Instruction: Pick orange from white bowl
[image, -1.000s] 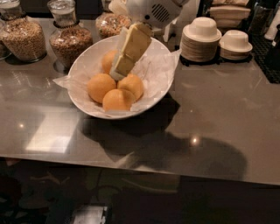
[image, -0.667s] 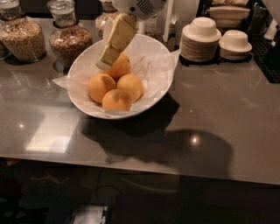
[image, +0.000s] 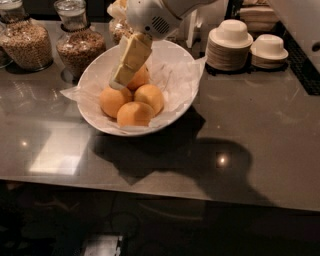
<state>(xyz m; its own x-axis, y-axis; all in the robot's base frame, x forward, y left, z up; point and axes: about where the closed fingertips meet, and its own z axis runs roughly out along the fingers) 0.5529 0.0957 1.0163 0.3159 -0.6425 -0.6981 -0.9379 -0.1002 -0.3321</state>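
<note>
The white bowl, lined with crinkled white paper, stands on the dark counter at centre left. Several oranges lie in it: one at the left, one at the right, one at the front and one at the back. My gripper, cream-coloured on a white wrist, reaches down from the top of the camera view into the bowl. Its tip is at the back orange's left side, just above the left orange, and it partly hides the back orange. No orange is lifted.
Two glass jars of grain stand behind the bowl at the left. Stacks of small white bowls and plates stand at the back right. The counter's front edge runs across below.
The gripper has swung left from the bowl's middle to its back-left part. The oranges have not moved.
</note>
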